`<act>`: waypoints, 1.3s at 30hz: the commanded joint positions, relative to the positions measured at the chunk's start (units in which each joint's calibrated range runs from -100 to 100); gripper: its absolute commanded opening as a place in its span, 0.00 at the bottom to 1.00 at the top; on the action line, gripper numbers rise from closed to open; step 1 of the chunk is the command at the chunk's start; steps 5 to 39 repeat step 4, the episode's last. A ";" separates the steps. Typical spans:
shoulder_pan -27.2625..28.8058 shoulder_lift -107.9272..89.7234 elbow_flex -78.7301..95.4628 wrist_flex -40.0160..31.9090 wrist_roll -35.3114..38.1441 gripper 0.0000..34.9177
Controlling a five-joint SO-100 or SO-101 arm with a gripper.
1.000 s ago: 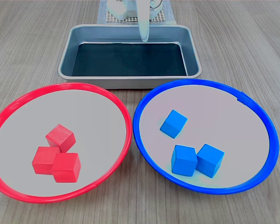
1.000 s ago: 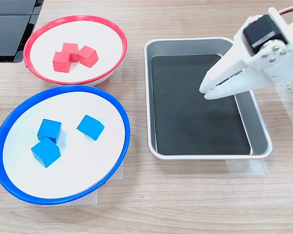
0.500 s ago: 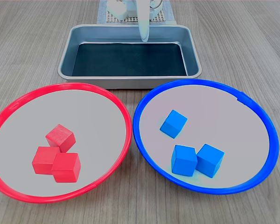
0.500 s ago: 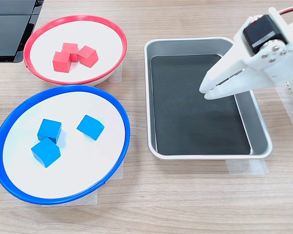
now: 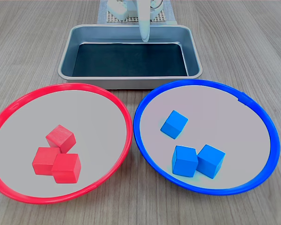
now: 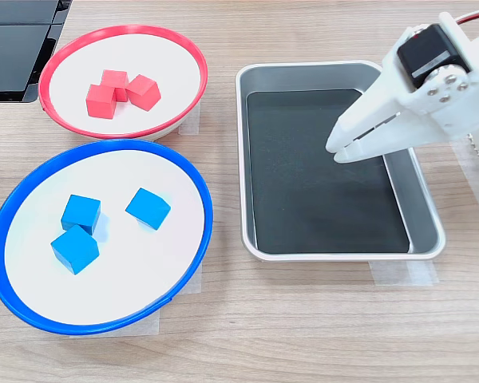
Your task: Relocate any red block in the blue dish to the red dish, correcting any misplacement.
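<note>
You have no red block left to move out of the blue dish [image 6: 193,187]. It holds only three blue cubes [image 6: 148,208]: in the second exterior view, two touch near the second exterior view's left and one sits apart toward the middle. All three red blocks [image 6: 144,92] lie in the red dish [image 6: 188,49], clustered so that they touch; in the first exterior view they sit low on the first exterior view's left side of that dish. Judged from how things lie, the sorting looks finished, and nothing calls for another pick.

Your gripper [image 6: 335,149] hangs above the metal tray [image 6: 343,254], over its dark floor, well apart from both dishes. The two fingers come together at the tips with nothing between them, so it is pinched narrow and carrying nothing. In the first exterior view you see only a slim white finger [image 5: 144,23] pointing down at the tray's far wall. That reads as a parked pose: the arm stands clear of both dishes, so neither camera's sight of the cubes is blocked.

The tray itself is empty. Strips of clear tape show at the edges of the tray and dishes, probably to keep them from sliding.
</note>
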 commanded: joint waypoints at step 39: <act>0.34 0.17 -0.28 0.06 0.24 0.01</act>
